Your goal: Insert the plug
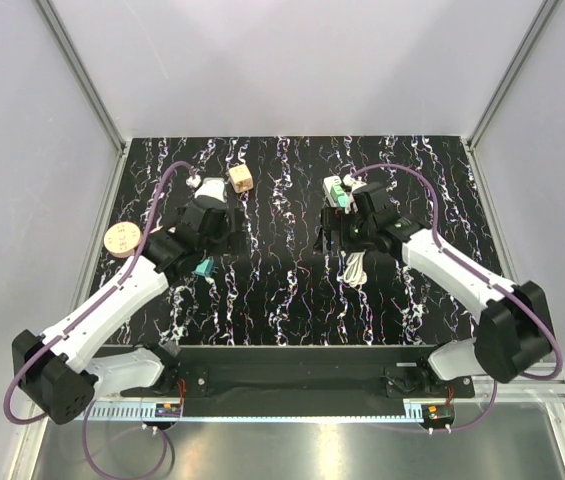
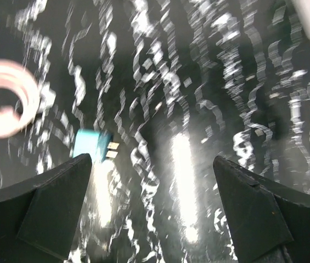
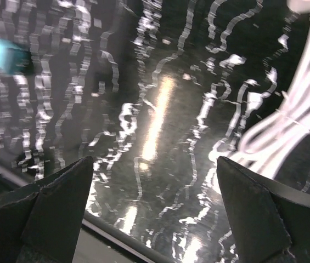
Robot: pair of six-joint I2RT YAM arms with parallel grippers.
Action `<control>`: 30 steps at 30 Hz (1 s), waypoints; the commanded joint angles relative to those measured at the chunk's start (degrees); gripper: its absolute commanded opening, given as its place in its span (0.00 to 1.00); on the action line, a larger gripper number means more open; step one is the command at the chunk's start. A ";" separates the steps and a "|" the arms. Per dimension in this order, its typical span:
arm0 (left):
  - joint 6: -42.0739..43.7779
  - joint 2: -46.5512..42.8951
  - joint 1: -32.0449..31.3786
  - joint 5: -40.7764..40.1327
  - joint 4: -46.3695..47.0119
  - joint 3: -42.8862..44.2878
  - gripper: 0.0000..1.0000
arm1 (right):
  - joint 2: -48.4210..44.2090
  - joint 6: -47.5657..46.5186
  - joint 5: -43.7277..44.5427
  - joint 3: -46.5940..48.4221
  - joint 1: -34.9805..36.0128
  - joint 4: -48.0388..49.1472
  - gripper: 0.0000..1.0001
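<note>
The light-green plug (image 1: 339, 194) sits on the white power strip, just beyond my right wrist. It shows in neither wrist view for sure. My right gripper (image 1: 344, 232) is open and empty above bare table (image 3: 155, 160). The white coiled cord (image 1: 355, 268) lies just near of it and shows at the right of the right wrist view (image 3: 286, 123). My left gripper (image 1: 210, 218) is open and empty (image 2: 152, 160). The white power strip's body is partly hidden.
A teal block (image 1: 202, 268) with two metal prongs lies by my left finger (image 2: 91, 145) and shows far left in the right wrist view (image 3: 4, 55). A wooden cube (image 1: 240, 178) sits at the back. A wooden disc (image 1: 122, 240) (image 2: 4, 98) lies at the left edge.
</note>
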 commanded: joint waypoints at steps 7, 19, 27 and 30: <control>-34.05 0.13 16.42 9.08 -4.17 -8.32 0.96 | -5.64 1.24 -8.18 -3.45 0.04 9.01 1.00; -42.46 18.14 23.11 15.50 -2.50 -7.36 0.86 | -12.85 1.41 -8.19 -8.02 -0.05 11.65 1.00; -38.24 26.94 25.66 17.61 -1.09 -4.81 0.85 | -10.92 1.77 -9.33 -8.81 0.04 13.15 1.00; -35.61 28.35 26.01 16.92 -0.65 -3.94 0.85 | -10.74 1.77 -9.24 -8.99 0.04 13.58 1.00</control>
